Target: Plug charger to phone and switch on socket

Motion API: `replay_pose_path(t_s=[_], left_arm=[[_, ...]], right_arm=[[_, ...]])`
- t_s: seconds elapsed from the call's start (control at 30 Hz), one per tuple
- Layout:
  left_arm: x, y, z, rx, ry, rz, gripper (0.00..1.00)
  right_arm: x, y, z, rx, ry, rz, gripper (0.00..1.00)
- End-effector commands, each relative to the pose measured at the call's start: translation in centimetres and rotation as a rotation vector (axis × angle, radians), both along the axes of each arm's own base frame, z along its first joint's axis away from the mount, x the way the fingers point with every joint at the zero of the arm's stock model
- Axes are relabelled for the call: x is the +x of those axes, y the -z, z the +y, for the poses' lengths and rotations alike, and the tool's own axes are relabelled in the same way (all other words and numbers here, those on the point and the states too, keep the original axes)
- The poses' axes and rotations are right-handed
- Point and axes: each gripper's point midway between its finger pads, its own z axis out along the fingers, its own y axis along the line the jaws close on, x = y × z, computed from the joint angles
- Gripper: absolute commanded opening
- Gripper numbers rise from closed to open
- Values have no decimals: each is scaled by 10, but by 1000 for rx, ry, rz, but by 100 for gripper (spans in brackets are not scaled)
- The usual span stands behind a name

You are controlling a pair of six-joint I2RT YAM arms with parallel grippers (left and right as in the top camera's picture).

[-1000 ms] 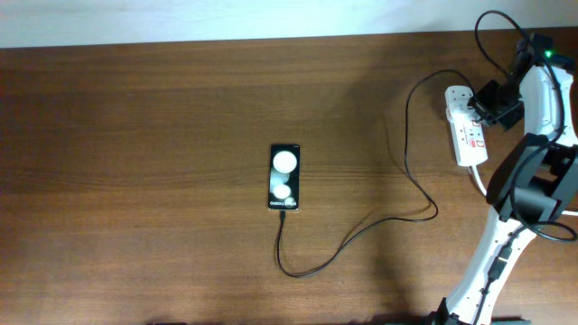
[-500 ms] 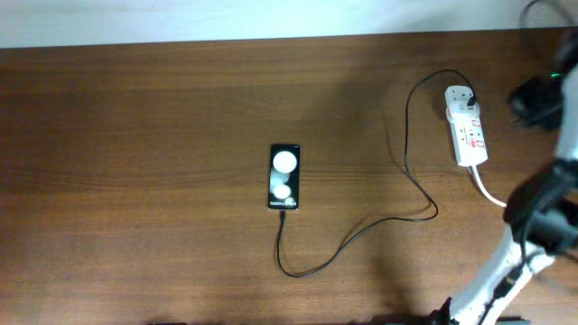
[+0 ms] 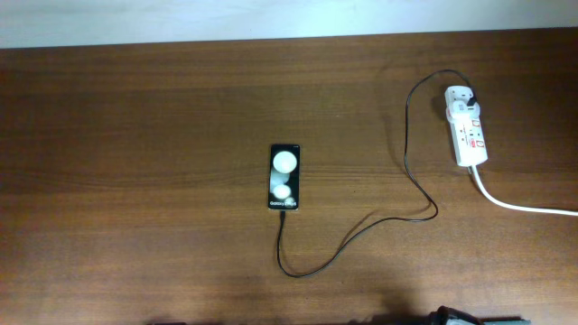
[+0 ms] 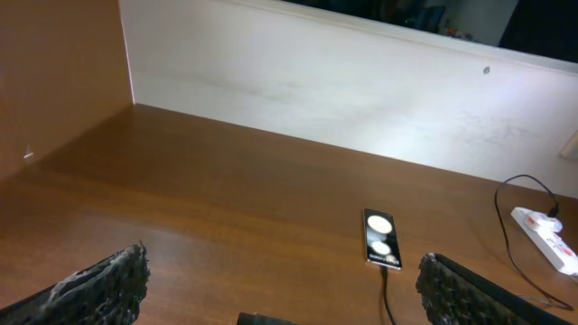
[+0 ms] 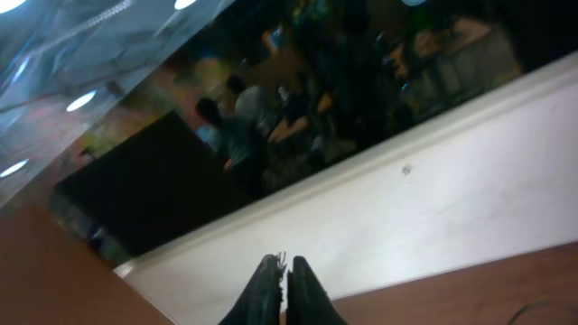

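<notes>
The black phone (image 3: 284, 177) lies flat at the table's middle, showing two white round spots; it also shows in the left wrist view (image 4: 380, 238). The thin black charger cable (image 3: 361, 233) runs from the phone's near end in a loop to a black plug seated in the white socket strip (image 3: 467, 125) at the far right, which also shows in the left wrist view (image 4: 546, 243). My left gripper (image 4: 280, 291) is open and empty, high above the near left table. My right gripper (image 5: 284, 267) is shut and empty, pointing up at the wall. Neither arm shows in the overhead view.
The socket's thick white cord (image 3: 519, 204) trails off the right edge. A white wall (image 4: 343, 90) borders the far side of the wooden table (image 3: 135, 181), and a brown side panel (image 4: 54, 72) stands at the left.
My right arm, which was at the socket a second ago, has pulled back to the right and left the overhead view. The phone, cable and socket have not moved.
</notes>
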Motion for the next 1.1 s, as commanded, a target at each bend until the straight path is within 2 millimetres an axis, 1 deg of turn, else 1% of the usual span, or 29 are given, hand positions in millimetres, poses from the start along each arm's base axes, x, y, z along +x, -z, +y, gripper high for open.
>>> replay_pose_path(t_s=[0.0, 0.03, 0.07, 0.17, 0.2, 0.23, 0.27, 0.3, 0.37, 0.4, 0.43, 0.5, 0.57, 0.6, 0.73, 0.8, 0.87, 0.93, 1.0, 1.07], left_arm=[[-2, -1, 2, 16, -16, -12, 99], [-2, -1, 2, 16, -16, -12, 99], [-2, -1, 2, 16, -16, -12, 99], [-2, -1, 2, 16, -16, -12, 99], [-2, -1, 2, 16, -16, -12, 99], [-2, -4, 2, 17, -21, -24, 99], [3, -7, 2, 17, -20, -32, 99], [6, -5, 2, 17, -20, -22, 99], [23, -6, 2, 17, -20, -10, 99], [35, -12, 2, 17, -20, -28, 99], [56, -19, 2, 16, -20, -51, 99], [74, -17, 2, 16, -20, -45, 99], [112, -5, 1, 17, -18, -14, 99], [132, 2, 0, 16, -12, -6, 99], [182, 38, -1, 17, -11, 57, 99], [211, 53, -1, 17, -11, 48, 99], [228, 59, -3, 15, 1, 16, 99], [249, 66, -15, 10, 69, -29, 99], [261, 76, -16, 10, 76, -46, 99], [269, 75, -17, 19, 79, -91, 99]], right_arm=[[-22, 3, 26, -48, -76, -26, 9], [-33, 9, 28, -45, -64, -27, 9], [-46, 19, 28, -41, -37, -26, 9], [-73, 29, 31, -54, -24, -140, 10], [-79, 31, 31, -60, -23, -173, 11], [-92, 34, 33, -73, -21, -251, 16], [-110, 37, 36, -88, -20, -340, 18], [-119, 38, 38, -95, -19, -382, 20], [-142, 38, 41, -110, -18, -469, 23], [-153, 36, 43, -114, -17, -494, 23], [-158, 36, 44, -116, -17, -507, 23], [-159, 35, 44, -117, -17, -511, 23], [-160, 33, 44, -118, -17, -519, 23], [-160, 33, 44, -118, -17, -521, 24], [-162, 32, 44, -119, -17, -525, 24], [-164, 32, 45, -120, -17, -531, 24], [-171, 32, 46, -123, -17, -545, 24], [-177, 31, 46, -117, -28, -557, 24], [-181, 30, 44, -99, -39, -565, 24], [-185, 30, 44, -95, -41, -573, 23]])
